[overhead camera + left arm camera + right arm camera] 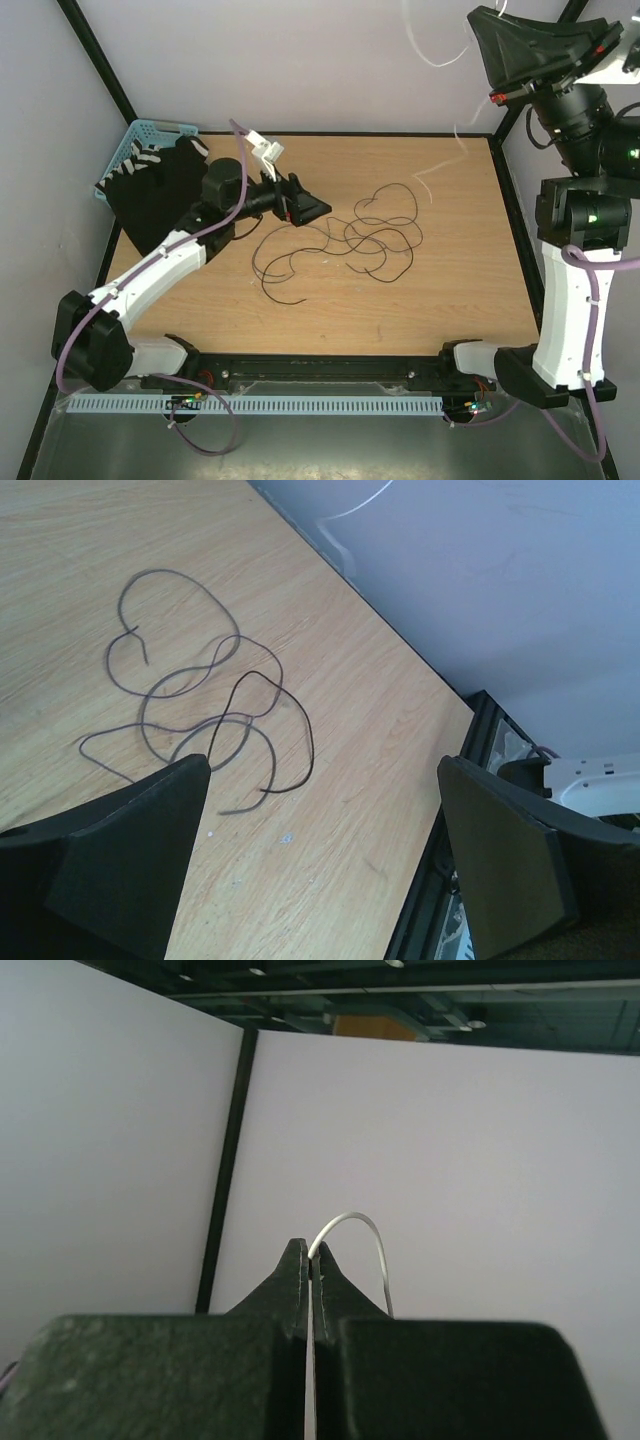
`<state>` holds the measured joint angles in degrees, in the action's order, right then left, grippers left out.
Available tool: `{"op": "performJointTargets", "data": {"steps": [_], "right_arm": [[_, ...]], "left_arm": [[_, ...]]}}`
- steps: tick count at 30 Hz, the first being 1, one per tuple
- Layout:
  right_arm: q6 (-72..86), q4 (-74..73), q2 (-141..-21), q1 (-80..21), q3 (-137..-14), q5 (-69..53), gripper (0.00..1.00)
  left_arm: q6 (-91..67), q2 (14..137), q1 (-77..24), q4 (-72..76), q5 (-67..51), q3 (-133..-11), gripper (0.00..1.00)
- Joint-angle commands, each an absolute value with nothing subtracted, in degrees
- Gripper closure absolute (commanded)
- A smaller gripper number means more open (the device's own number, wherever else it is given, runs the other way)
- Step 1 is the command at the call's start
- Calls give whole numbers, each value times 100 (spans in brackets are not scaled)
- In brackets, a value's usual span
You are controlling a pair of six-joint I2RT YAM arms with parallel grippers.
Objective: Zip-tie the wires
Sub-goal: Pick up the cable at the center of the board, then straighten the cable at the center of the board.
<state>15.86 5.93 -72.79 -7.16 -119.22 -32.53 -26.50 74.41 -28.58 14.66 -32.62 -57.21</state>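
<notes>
The left gripper (316, 208) is hovering released, jaws standing wide apart, over the table (450, 290) at the left edge of the wires (350, 240). Through its own camera it is framing the nearest loops between its fingers and touching none of them. The wires are lying loose and sprawling across the middle of the table, with no strands gathered together. Over on the right, the right gripper (485, 30) is sitting high, well clear of the table. It is clenching one end of the zip tie (350, 1218), which is curling out past its tips. By the look of it, the gathering step is in hand and nothing is being bundled yet. The next move is calling for the left gripper to drop and pinch where several strands are crossing, giving the tie something to go round.
</notes>
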Motion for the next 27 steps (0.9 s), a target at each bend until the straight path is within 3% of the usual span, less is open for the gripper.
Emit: {"op": "performJointTargets", "data": {"steps": [1,11,18,27], "right_arm": [[2044,1016,-7124,-712,-12099,-3694,100],[2818,1355,-6749,-712,-11665,-4106,100],[3846,2269,-6676,-712,-11643,-4627,100],[4033,2437,-6347,-714,-11459,-4555,100]], "left_arm": [[-2435,7394,-3107,1911,-3318,-5807,1],[-2355,7307,-3647,2123,-3093,-5623,1],[-2127,7636,-4106,2608,-3519,-5533,1],[-1792,8126,-4684,3186,-3833,-5659,1]]}}
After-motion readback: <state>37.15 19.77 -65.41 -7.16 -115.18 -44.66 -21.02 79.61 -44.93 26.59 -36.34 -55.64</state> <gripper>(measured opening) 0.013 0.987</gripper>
